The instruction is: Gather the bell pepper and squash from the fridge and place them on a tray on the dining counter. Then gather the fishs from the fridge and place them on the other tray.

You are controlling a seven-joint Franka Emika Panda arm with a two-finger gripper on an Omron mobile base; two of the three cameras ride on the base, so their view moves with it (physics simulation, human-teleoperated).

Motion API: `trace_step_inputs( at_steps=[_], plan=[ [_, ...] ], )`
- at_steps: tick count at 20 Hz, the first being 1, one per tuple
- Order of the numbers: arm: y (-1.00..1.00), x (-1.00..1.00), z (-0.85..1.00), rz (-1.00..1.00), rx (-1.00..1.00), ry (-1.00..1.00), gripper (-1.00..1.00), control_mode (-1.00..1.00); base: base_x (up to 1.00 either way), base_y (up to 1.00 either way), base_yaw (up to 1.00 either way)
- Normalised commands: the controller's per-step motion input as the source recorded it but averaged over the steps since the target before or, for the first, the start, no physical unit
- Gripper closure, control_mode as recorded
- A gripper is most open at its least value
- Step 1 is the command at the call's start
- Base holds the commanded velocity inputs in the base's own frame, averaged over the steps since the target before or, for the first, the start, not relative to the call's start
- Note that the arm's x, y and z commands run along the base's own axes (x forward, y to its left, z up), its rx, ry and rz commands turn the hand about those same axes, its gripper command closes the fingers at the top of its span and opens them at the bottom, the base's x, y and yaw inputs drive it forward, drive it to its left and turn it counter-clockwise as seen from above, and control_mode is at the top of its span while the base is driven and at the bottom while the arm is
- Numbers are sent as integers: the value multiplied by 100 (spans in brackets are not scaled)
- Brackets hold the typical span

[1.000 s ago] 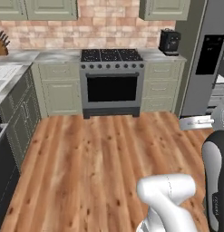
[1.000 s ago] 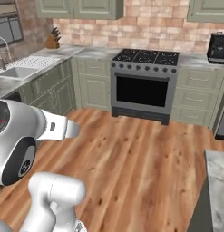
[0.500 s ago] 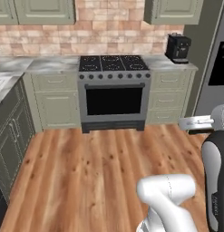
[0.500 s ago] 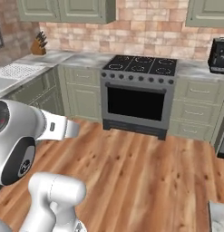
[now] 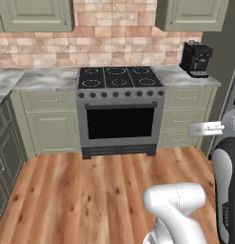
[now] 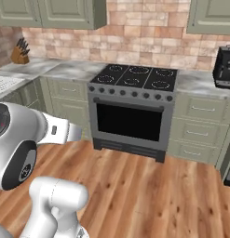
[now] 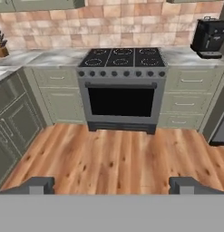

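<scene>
The stove (image 7: 121, 86) now looms closer, the fridge (image 5: 231, 90) right of the wide-open tool (image 7: 111, 186).

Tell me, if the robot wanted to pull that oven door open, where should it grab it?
Probably the handle, the horizontal bar across the top edge of the oven door. It runs level along the door's front, so coming straight from the front, one finger above the bar and one below, looks best. The tool is open and faces the door squarely.
</scene>
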Motion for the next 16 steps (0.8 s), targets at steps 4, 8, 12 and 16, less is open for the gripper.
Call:
trace_step_inputs(
  at_steps=[4,8,12,16],
  plan=[
    [0,0,0,0,0,0,-100,100,100,-41,0],
    [0,0,0,0,0,0,-100,100,100,-31,-2],
    [0,0,0,0,0,0,-100,100,100,-96,-8],
    [0,0,0,0,0,0,-100,100,61,-100,-23]
  ],
)
